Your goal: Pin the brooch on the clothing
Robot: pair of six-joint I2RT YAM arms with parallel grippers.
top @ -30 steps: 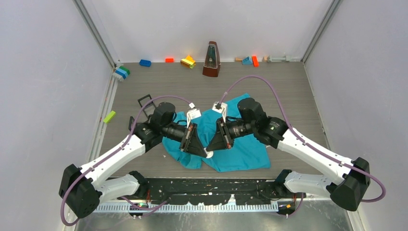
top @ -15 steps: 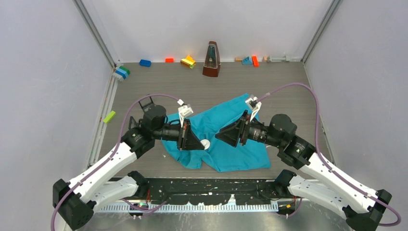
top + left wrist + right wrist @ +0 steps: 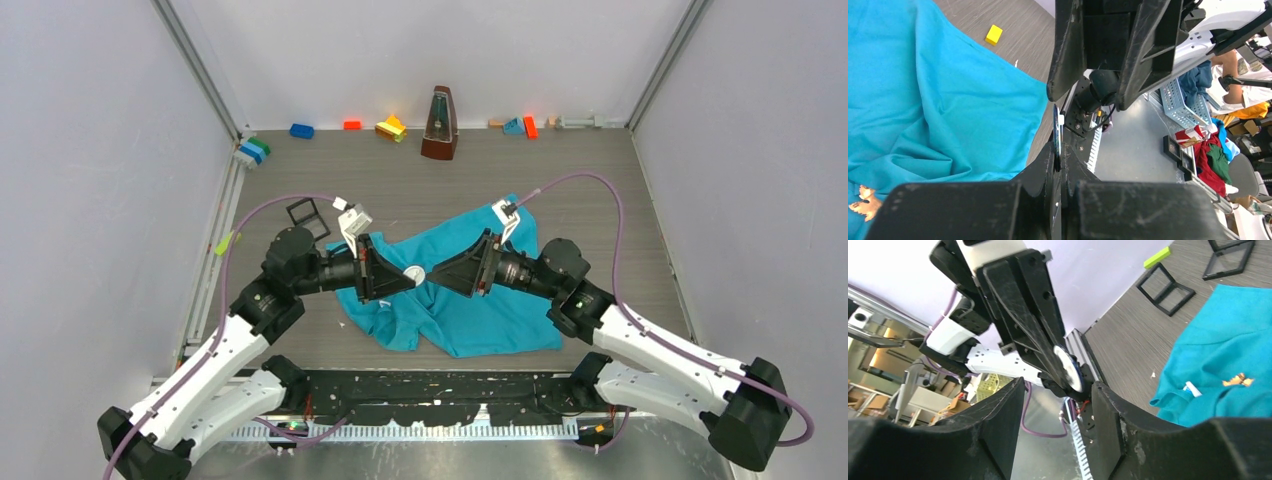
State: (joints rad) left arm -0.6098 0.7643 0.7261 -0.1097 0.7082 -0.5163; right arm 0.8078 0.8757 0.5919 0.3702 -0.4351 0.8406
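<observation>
The brooch [image 3: 413, 273], a small white disc, is clamped in my left gripper [image 3: 407, 277] and hangs above the teal clothing [image 3: 480, 310]. In the left wrist view the brooch [image 3: 1056, 131] shows edge-on between the shut jaws of the left gripper [image 3: 1058, 156]. My right gripper [image 3: 433, 277] faces it tip to tip, open. In the right wrist view the brooch [image 3: 1068, 369] sits just beyond the right gripper [image 3: 1055, 407], whose fingers [image 3: 1107, 420] stand wide with nothing between them. The clothing [image 3: 1233, 340] lies crumpled on the table, its small white label [image 3: 1191, 388] showing.
A brown metronome [image 3: 439, 123] and several coloured bricks [image 3: 391, 128] stand along the back wall. A black frame [image 3: 307, 211] and a green block [image 3: 227, 243] lie at the left. A yellow block [image 3: 993, 34] lies past the clothing's edge.
The right gripper has opened and let go of the brooch. The left gripper has kept it and moved towards the back. The right gripper drew back, then returned to face it.
</observation>
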